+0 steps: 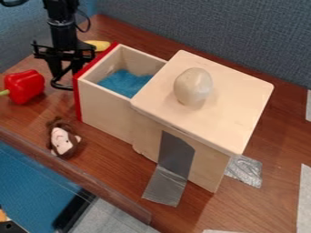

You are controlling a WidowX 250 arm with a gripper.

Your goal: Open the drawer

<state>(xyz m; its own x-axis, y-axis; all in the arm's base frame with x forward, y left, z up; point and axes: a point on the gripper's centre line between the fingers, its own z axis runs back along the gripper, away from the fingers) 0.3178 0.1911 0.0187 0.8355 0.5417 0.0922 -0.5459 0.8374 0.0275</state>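
Observation:
The black gripper [63, 73] hangs at the upper left, just left of the drawer's red front [77, 96], low over the table. A dark loop [59, 85] lies at its lower end, beside the red front; whether the gripper holds it I cannot tell. The wooden drawer [106, 111] stands pulled out to the left of the wooden box [213, 109], its inside exposed, with a blue cloth [124, 83] in it.
A red toy pepper [25, 86] lies left of the gripper, and a yellow object [98, 45] behind it. A brown-haired plush head [62, 140] lies in front of the drawer. A pale stone-like object [193, 86] sits on the box's top. Grey tape [165, 185] runs from box to table.

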